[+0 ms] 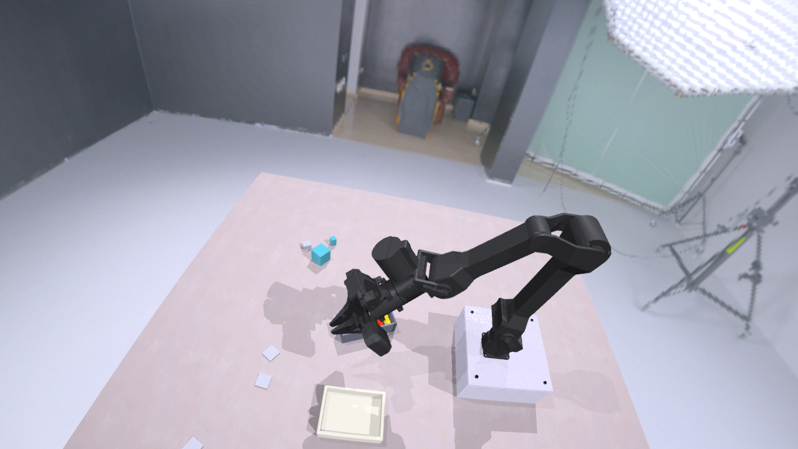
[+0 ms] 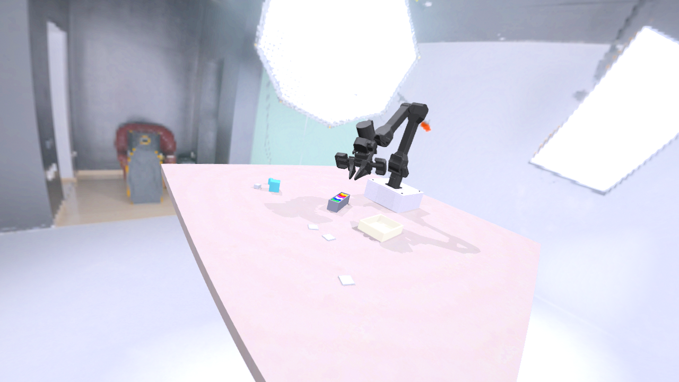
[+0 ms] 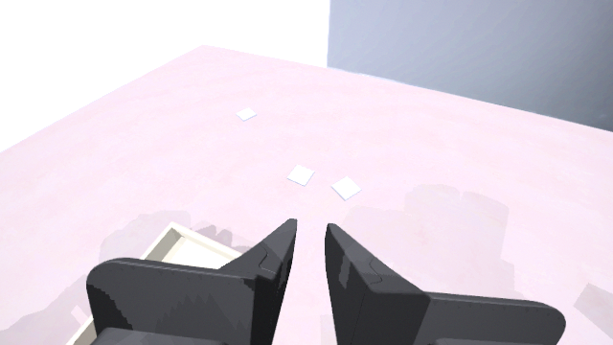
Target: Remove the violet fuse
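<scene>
The dark grey fuse block [image 1: 351, 338] [image 2: 333, 206] stands on the table, with a row of coloured fuses [image 2: 338, 197] in its top. In the top view the arm hides most of it; only red and yellow fuses show, and the violet fuse is hidden. In the exterior view the fuses are too small to part surely. My gripper [image 1: 333, 329] [image 2: 353, 178] [image 3: 310, 229] is open by a narrow gap and empty. It hangs tilted, clear above the table near the block. The cream tray [image 1: 351, 439] [image 2: 371, 233] [image 3: 206, 238] is empty.
White flat tiles [image 1: 270, 352] [image 2: 328, 236] [image 3: 346, 188] lie beyond the block and tray. A large cyan cube [image 1: 320, 254] [image 2: 275, 186], a small cyan cube [image 1: 333, 240] and a small white block [image 1: 306, 244] [image 2: 257, 186] lie farther back. The arm stands on a white base [image 1: 502, 385] [image 2: 390, 199].
</scene>
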Controlling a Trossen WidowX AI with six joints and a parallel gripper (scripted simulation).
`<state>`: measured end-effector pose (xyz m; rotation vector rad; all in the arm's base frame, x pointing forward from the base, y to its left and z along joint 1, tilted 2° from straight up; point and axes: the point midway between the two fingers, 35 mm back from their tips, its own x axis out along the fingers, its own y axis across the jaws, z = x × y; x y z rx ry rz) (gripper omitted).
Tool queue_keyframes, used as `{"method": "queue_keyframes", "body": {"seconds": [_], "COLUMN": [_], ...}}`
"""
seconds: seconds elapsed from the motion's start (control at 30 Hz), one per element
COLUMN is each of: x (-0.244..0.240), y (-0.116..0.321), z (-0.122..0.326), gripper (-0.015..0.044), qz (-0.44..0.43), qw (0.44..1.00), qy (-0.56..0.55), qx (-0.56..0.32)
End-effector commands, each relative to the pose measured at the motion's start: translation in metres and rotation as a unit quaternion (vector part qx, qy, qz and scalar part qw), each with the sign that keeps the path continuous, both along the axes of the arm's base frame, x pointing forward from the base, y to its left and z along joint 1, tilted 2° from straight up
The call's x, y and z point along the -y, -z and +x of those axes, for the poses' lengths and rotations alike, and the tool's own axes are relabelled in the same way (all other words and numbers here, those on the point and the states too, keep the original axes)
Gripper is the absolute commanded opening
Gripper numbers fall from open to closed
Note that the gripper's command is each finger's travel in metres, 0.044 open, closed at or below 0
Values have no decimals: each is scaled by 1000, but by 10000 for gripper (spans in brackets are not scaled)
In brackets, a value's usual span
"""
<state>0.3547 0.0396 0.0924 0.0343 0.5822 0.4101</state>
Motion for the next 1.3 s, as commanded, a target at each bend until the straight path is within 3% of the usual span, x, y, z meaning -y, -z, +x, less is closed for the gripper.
{"method": "queue_keyframes", "body": {"seconds": [0.0, 0.4, 0.8, 1.27], "x": [46, 73, 92, 90], "y": [42, 60, 64, 64], "z": [-3, -26, -53, -54], "gripper": [74, 74, 74, 74], "qz": [-319, -445, -474, -474], "qw": [924, 784, 589, 578], "qy": [-198, -417, -646, -657], "qx": [-73, -118, -103, -99]}}
